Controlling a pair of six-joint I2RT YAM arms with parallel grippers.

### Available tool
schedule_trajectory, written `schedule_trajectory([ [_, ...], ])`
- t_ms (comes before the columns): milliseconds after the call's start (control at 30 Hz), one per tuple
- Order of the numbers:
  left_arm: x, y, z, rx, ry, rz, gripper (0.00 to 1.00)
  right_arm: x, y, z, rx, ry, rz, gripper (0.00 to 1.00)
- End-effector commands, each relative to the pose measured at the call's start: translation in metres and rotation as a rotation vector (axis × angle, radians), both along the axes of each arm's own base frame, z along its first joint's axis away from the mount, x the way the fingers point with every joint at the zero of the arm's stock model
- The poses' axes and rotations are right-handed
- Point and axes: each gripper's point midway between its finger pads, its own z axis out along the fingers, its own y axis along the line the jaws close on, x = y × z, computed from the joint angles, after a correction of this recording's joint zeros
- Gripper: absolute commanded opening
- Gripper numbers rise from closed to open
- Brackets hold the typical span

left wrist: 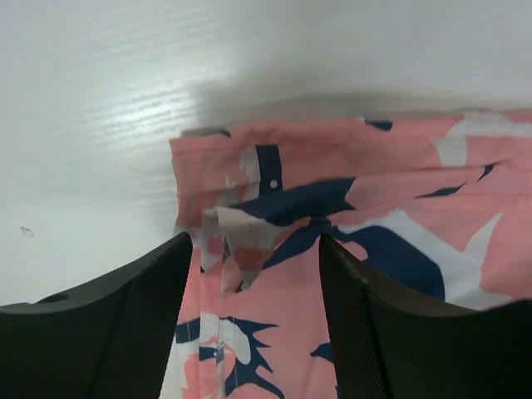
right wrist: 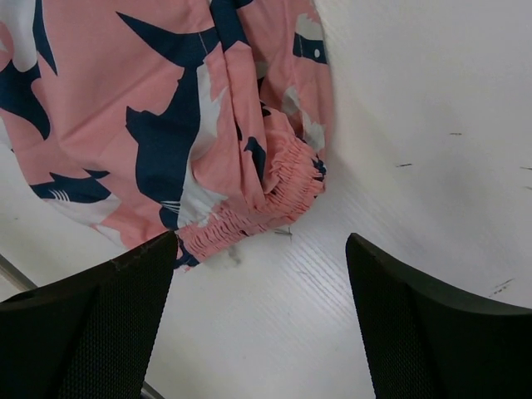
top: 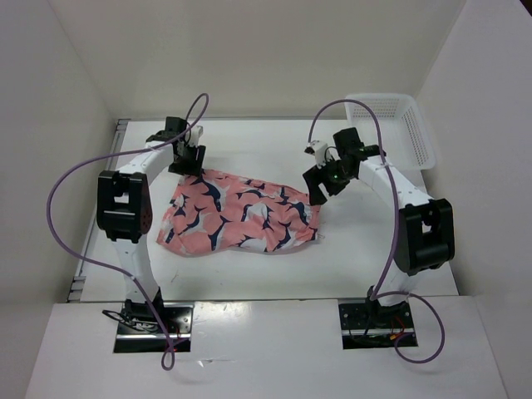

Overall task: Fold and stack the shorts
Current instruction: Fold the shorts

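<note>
The salmon-pink shorts with navy and white shark shapes lie spread on the white table. My left gripper hovers over their far left corner, open and empty; in the left wrist view the shorts' hem corner lies between and beyond the fingers. My right gripper is open just off the shorts' right edge; in the right wrist view the gathered elastic waistband lies ahead of the fingers on bare table.
A white mesh basket stands at the back right of the table. White walls enclose the table on the left, back and right. The table's left edge has a metal rail.
</note>
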Motion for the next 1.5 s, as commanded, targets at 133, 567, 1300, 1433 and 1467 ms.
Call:
schedule_trajectory([
  [133, 0.029, -0.013, -0.002, -0.023, -0.08, -0.029, 0.59, 0.011, 0.007, -0.019, 0.028, -0.007, -0.036, 0.77],
  [567, 0.034, -0.013, -0.003, 0.023, -0.093, -0.018, 0.06, 0.044, 0.013, -0.03, 0.029, -0.03, -0.07, 0.14],
  [1300, 0.055, 0.051, 0.053, 0.105, -0.211, 0.133, 0.04, 0.097, -0.03, -0.045, -0.07, -0.102, -0.26, 0.31],
  [1433, 0.06, 0.053, 0.04, 0.115, -0.193, 0.138, 0.21, 0.106, -0.032, -0.039, -0.067, -0.127, -0.313, 0.75],
  [1467, 0.06, 0.053, 0.034, 0.116, -0.181, 0.137, 0.36, 0.109, -0.033, -0.033, -0.061, -0.147, -0.331, 0.81],
])
